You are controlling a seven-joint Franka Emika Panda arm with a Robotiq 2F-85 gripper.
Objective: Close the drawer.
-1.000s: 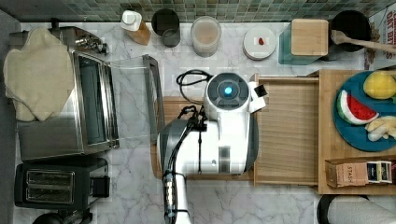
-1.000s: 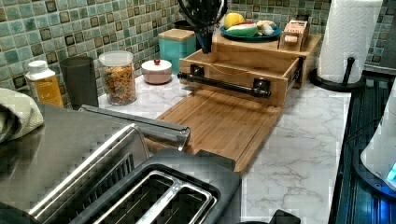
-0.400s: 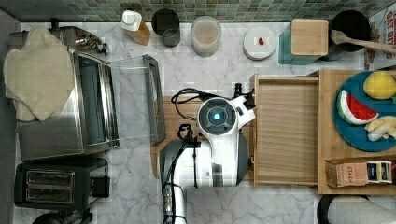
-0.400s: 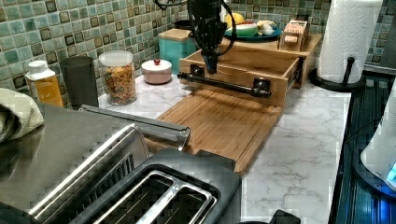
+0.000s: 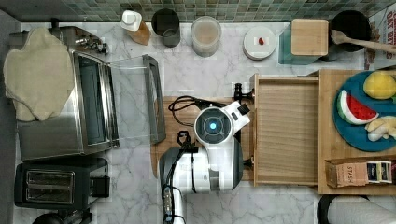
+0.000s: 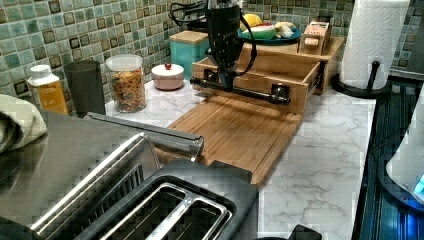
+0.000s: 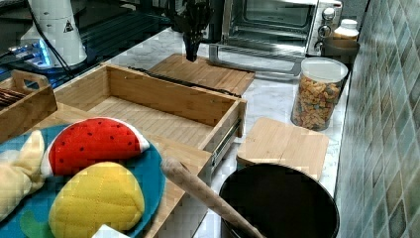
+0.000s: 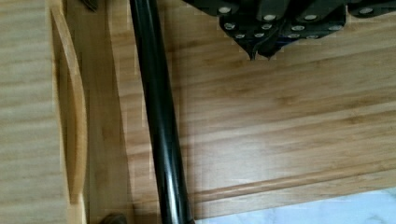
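The drawer (image 5: 287, 130) is a shallow bamboo tray standing pulled out of the wooden stand (image 5: 329, 154), with nothing on its floor (image 7: 148, 116). A black bar handle (image 6: 250, 92) (image 8: 159, 121) runs along its front panel. My gripper (image 6: 226, 84) (image 7: 192, 52) points down just outside that handle, over the bamboo cutting board (image 5: 180, 135). In the wrist view the gripper (image 8: 260, 52) is shut on nothing, a short way from the bar. From the top view the arm's wrist (image 5: 213, 126) hides the fingers.
A toaster oven (image 5: 88, 112) with its glass door (image 5: 133, 100) folded down borders the cutting board on the top view's left, near a toaster (image 5: 49, 186). Jars (image 5: 205, 35) and a teal box (image 5: 308, 39) line the wall. Toy fruit on a blue plate (image 5: 348, 135) tops the stand.
The arm has stayed over the cutting board, and the gripper has come down to handle height. The drawer has not moved.
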